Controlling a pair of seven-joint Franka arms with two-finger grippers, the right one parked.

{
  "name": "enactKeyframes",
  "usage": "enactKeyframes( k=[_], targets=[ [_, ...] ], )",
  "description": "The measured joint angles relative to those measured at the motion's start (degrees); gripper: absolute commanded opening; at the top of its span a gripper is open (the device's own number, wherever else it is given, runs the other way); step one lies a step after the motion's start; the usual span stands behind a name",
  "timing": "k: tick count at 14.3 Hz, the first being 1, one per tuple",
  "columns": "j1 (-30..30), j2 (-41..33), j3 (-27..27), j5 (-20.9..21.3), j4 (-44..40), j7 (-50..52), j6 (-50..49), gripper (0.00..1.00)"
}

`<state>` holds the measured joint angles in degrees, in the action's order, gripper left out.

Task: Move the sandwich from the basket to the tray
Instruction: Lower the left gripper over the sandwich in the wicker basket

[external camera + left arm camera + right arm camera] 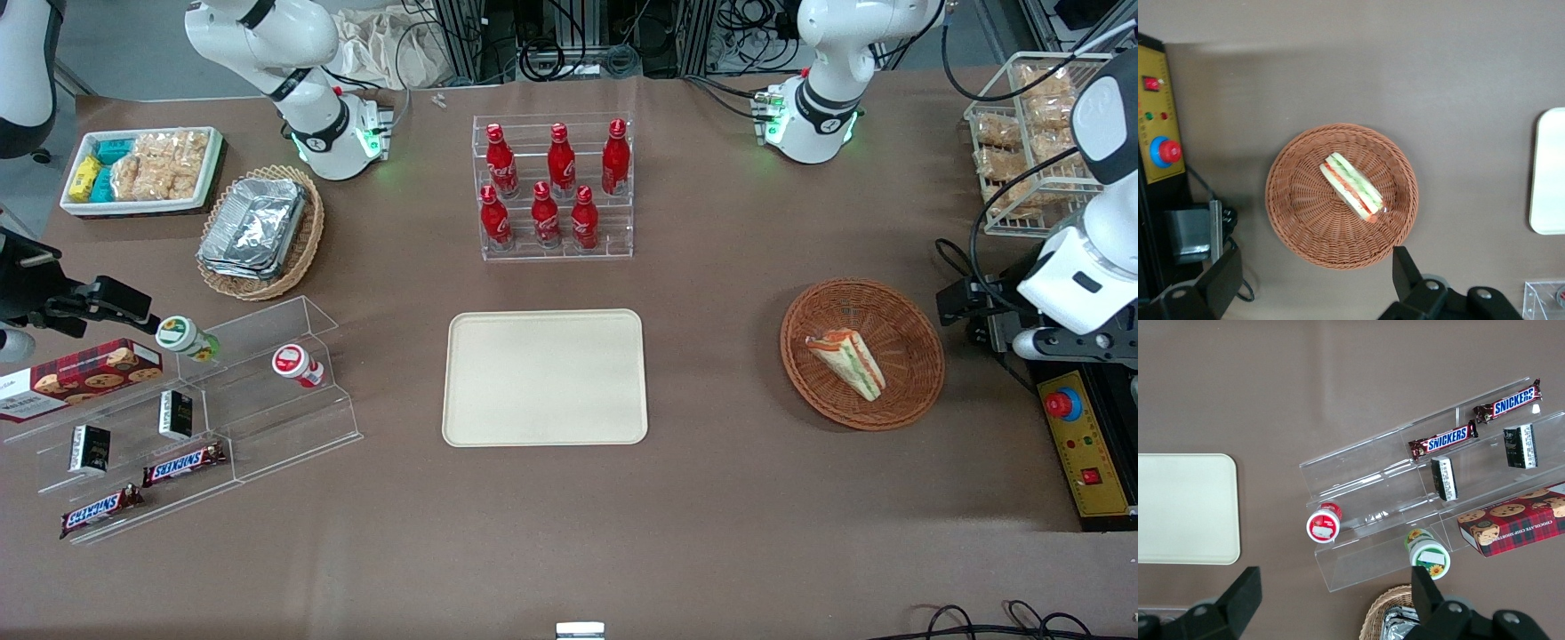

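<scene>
Cream plastic, the tray sits bare at the middle of the brown bench, nearer the front camera than the rack of red bottles. Toward the working arm's end lies the reddish wicker basket, well apart from the tray, with the wrapped sandwich lying in it — filling edge showing. The left arm's gripper hangs above the basket's rim, fingers spread wide — holding nothing.
</scene>
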<state>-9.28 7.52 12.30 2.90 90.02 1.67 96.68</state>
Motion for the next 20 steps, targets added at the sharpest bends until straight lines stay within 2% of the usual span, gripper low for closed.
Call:
enactKeyframes(
  k=[6, 10, 15, 20],
  targets=[
    [0.01, 1.94, -0.07, -0.46, -1.87, 2.27, -0.43, 1.0],
    [0.57, 3.77, 0.25, -0.58, -0.71, 18.15, 0.17, 1.0],
    [1.6, 4.04, 0.55, -0.56, 10.59, 31.8, 9.89, 1.0],
    [1.41, 4.1, 0.17, -0.55, 24.91, 37.23, 24.38, 1.0]
  ],
)
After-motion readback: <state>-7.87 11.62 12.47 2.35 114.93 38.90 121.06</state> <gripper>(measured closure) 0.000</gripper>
